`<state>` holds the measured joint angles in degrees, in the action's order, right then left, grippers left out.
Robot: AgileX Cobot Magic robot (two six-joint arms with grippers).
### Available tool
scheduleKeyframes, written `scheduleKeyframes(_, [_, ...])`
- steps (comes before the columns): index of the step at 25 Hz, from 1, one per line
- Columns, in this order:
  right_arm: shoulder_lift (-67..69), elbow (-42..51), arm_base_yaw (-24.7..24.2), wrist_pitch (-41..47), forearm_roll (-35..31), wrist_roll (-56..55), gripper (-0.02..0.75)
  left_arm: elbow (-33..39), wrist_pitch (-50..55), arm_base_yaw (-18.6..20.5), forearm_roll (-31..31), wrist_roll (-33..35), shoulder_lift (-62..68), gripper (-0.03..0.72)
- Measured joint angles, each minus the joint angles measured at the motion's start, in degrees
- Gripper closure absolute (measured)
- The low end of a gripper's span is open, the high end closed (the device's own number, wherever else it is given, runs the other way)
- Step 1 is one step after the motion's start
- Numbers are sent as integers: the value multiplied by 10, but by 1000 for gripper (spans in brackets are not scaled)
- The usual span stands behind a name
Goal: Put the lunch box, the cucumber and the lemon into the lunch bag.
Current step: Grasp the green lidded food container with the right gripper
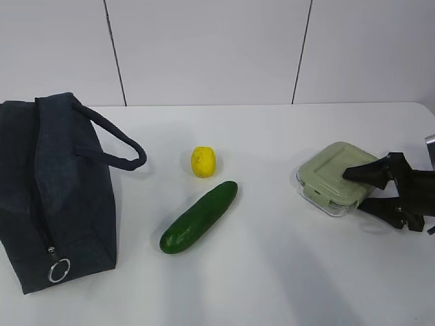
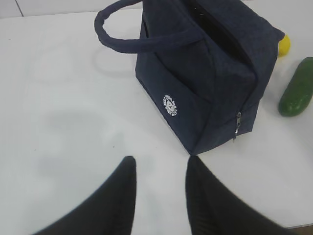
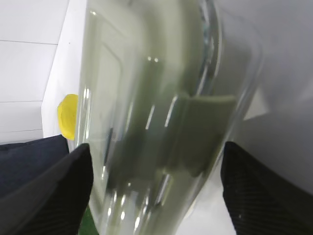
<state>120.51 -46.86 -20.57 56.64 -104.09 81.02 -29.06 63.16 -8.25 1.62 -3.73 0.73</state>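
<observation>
Exterior view: box [image 1: 334, 178] sat at right of table [image 1: 272, 272], lid up, with right gripper [image 1: 370, 190] reaching in from the right edge, one finger over the lid and the other low along the near side wall, so straddled top to bottom rather than side to side; whether pads touched glass could not be told here. Cucumber [image 1: 199, 216] lay mid-table, long axis running from near-left to far-right, lemon [image 1: 203, 161] just beyond its far end, bag [image 1: 54, 193] at far left with zipper apparently drawn and ring pull hanging at the near end. Left arm absent from this view. Left wrist view: left gripper [image 2: 159, 196] hung above bare table, fingers [image 2: 122, 196] part-spread and holding nothing, bag [image 2: 205, 83] ahead and slightly right, well apart. Right wrist view: box [image 3: 156, 117] filled the frame between widely spread fingers [image 3: 54, 196], one at each lower corner, closure not yet seen; lemon [image 3: 67, 115] visible beyond at left. Judged: box directly between right fingers, right arm by far the nearer, closing the only step lacking before the lift.
</observation>
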Motion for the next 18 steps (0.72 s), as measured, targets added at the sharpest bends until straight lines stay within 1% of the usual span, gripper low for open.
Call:
scheduleKeyframes(6, [0,-16,0,-1,1,-10,145,0,0,0,0,0,0,445])
scheduleKeyframes(18, [0,-16,0,-4,1,-26,145,0,0,0,0,0,0,445])
